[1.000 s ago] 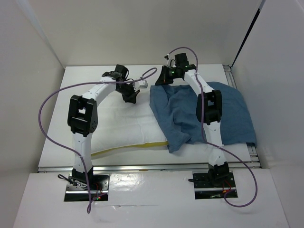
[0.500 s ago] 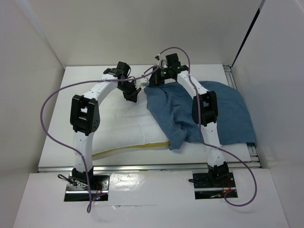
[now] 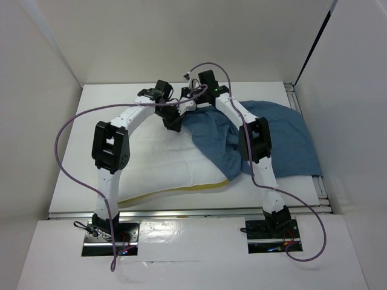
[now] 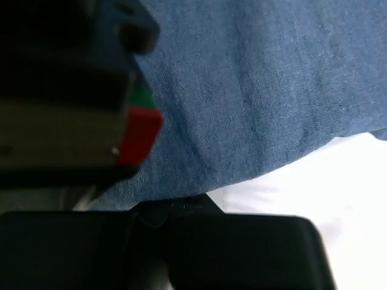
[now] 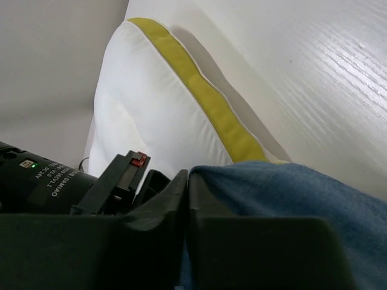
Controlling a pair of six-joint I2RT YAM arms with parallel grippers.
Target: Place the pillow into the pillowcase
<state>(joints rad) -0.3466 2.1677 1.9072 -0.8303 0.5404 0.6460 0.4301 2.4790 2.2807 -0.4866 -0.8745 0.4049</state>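
Note:
The white pillow [image 3: 160, 163] lies across the table's left and middle, its yellow band [image 3: 181, 190] along the near edge. The dusty-blue pillowcase [image 3: 284, 139] spreads to the right, and its left edge overlaps the pillow's right end. My right gripper [image 3: 193, 106] is shut on that edge at the far side; blue cloth [image 5: 290, 193] sits between the closed fingers [image 5: 186, 175], with the pillow's corner [image 5: 157, 121] just beyond. My left gripper [image 3: 173, 124] is shut, close beside it. Its tip [image 4: 187, 202] meets the line between blue cloth [image 4: 254, 90] and white pillow [image 4: 338, 199]; any pinch is hidden.
White enclosure walls [image 3: 54, 54] stand close on the left, back and right. An aluminium rail [image 3: 320, 190] runs along the table's right edge. Purple cables [image 3: 66, 130] loop from both arms over the table [image 3: 115, 103]. The two wrists nearly touch at the far middle.
My right gripper has drawn the pillowcase's edge to the left, over the pillow's right end. The left gripper has shifted slightly right towards it. The pillow's near right corner has shifted right.

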